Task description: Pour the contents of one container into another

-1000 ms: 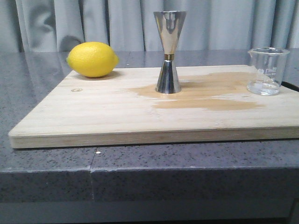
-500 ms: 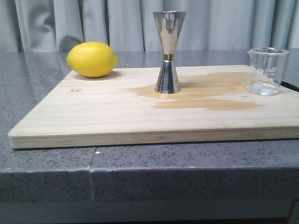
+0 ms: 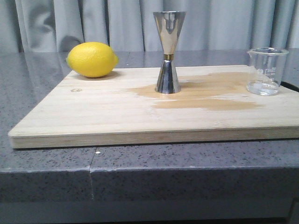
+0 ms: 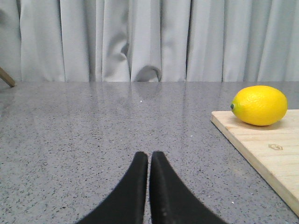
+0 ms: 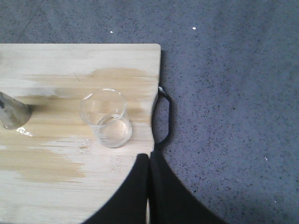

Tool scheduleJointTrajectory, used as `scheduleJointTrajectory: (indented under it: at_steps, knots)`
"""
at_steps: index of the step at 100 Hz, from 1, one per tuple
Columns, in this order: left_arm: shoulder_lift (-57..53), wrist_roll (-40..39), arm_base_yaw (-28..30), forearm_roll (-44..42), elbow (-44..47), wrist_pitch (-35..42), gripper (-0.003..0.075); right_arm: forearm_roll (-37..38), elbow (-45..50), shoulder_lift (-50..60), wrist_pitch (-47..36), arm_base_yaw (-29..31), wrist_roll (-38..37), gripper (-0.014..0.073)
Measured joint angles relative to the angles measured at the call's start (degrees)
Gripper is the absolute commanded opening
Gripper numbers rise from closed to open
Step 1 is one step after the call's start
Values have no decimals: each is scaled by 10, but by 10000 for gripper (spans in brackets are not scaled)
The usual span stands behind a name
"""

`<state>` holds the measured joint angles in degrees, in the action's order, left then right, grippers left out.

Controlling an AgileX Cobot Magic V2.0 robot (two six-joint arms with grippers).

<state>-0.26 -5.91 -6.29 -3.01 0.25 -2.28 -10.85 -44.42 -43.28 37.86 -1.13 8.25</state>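
Beaker (image 3: 267, 71) at right of frame, jigger (image 3: 168, 52) centre; left gripper (image 4: 149, 161) and right gripper (image 5: 149, 163) both closed, empty

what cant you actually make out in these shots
- Beaker markings: front view, print too small to read.
- Jigger contents: front view, opaque steel hides the inside; right wrist view cuts it off at the picture edge.
- Black loop at the board edge: right wrist view, partly tucked under the board, unclear what it is.
- Both arms: only closed fingertips show, left gripper, right gripper.
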Motion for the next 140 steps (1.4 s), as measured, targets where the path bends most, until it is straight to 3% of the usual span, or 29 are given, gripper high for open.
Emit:
scheduleJointTrajectory:
  at_steps: [64,98,128,140]
  knots:
    - [0,0,0,0,0,1,-19,1,18,44,-14,-1,1,-75]
    - [0,0,0,0,0,1,-19,2,249,265,-235,-1,2,-75]
    - [0,-1,0,0,0,1,-19,2,436,430,-288,2,2,-75]
    - [0,-1,0,0,0,2,-19,2,452,438,-318,3,2,-75]
